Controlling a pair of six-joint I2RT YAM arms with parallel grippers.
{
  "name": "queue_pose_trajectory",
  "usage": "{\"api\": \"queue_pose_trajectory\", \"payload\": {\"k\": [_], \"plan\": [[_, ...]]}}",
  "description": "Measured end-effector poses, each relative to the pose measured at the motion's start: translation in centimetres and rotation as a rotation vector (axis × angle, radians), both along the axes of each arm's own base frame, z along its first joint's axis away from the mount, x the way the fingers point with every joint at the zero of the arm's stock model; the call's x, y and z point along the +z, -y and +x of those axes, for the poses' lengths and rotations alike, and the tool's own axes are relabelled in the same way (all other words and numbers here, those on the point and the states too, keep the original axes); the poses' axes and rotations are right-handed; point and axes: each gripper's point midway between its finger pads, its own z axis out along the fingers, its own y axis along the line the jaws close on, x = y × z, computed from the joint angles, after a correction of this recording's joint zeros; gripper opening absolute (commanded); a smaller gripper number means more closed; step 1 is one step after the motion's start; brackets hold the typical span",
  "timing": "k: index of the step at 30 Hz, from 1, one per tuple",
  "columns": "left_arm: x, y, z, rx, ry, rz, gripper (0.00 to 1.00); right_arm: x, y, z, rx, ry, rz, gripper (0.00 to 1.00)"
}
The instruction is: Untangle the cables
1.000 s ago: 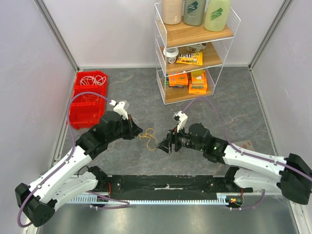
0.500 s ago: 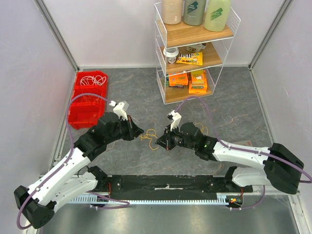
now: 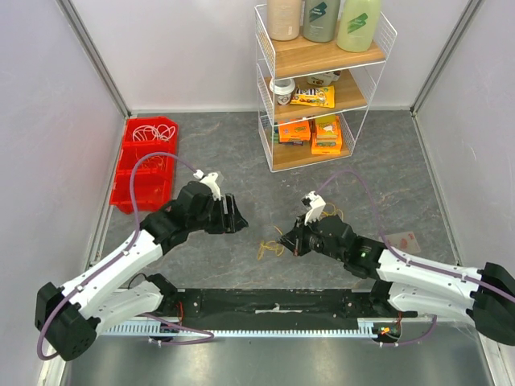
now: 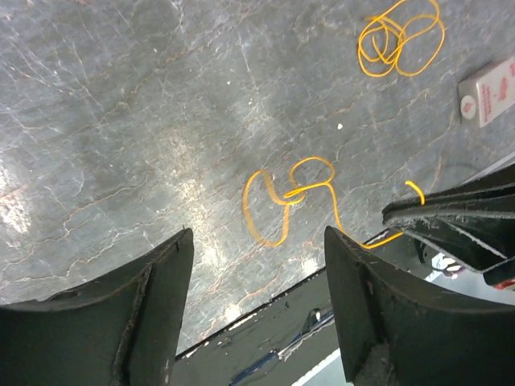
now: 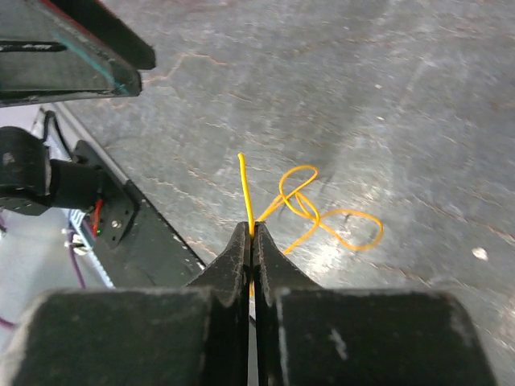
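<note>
A thin yellow cable (image 3: 265, 250) lies on the grey table in a small knotted tangle (image 4: 294, 195) of loops (image 5: 315, 214). My right gripper (image 5: 252, 231) is shut on one end of it, the tip of the wire poking up between the jaws; in the top view this gripper (image 3: 284, 238) sits just right of the tangle. My left gripper (image 4: 257, 235) is open with nothing between its fingers, hovering up and left of the cable (image 3: 236, 215). A second yellow coil (image 4: 400, 36) lies apart, farther out. White cables (image 3: 154, 130) and orange cables (image 3: 150, 163) fill the red bin.
The red bin (image 3: 129, 195) stands at the left wall. A wire shelf rack (image 3: 318, 96) with bottles and boxes stands at the back. A white card (image 4: 489, 92) lies on the table by the right arm. The black base rail (image 3: 273, 304) runs along the near edge.
My left gripper opened and let go of the yellow cable. My right gripper shut on the cable's end and drew it right and nearer; the tangle now lies closer to the rail.
</note>
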Motion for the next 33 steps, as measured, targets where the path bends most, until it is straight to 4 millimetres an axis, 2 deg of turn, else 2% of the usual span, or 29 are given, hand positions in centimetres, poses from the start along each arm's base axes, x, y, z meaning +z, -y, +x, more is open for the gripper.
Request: {"api": "queue_pose_trajectory", "payload": {"k": [2, 5, 8, 13, 15, 18, 23, 29, 33], "plan": [[-0.8, 0.2, -0.2, -0.012, -0.029, 0.011, 0.71, -0.9, 1.0, 0.0, -0.037, -0.016, -0.025, 0.00], [-2.2, 0.4, -0.7, -0.034, -0.067, 0.018, 0.56, -1.2, 2.0, 0.3, -0.086, -0.018, -0.041, 0.00], [-4.2, 0.7, -1.6, -0.073, -0.131, 0.026, 0.47, -1.1, 2.7, 0.8, -0.130, -0.012, -0.050, 0.00], [-8.5, 1.9, -3.9, -0.167, -0.248, 0.019, 0.45, -1.9, 4.0, 1.2, -0.192, -0.023, -0.095, 0.00], [-9.6, 2.4, -5.0, -0.206, -0.253, 0.037, 0.45, -2.1, 4.4, 1.2, -0.207, -0.025, -0.105, 0.00], [-9.9, 3.8, -6.2, -0.269, -0.196, 0.067, 0.47, -2.0, 4.7, 1.3, -0.220, -0.023, -0.106, 0.00], [-9.9, 5.9, -6.9, -0.317, -0.067, 0.118, 0.53, -1.9, 5.0, 1.4, -0.234, -0.019, -0.110, 0.00], [-12.4, 6.6, -6.4, -0.323, 0.001, 0.282, 0.52, -2.2, 5.1, 1.3, -0.235, -0.024, -0.119, 0.00], [-12.9, 8.3, -6.0, -0.361, 0.058, 0.351, 0.52, -2.2, 5.1, 1.3, -0.235, -0.025, -0.121, 0.00]]}}
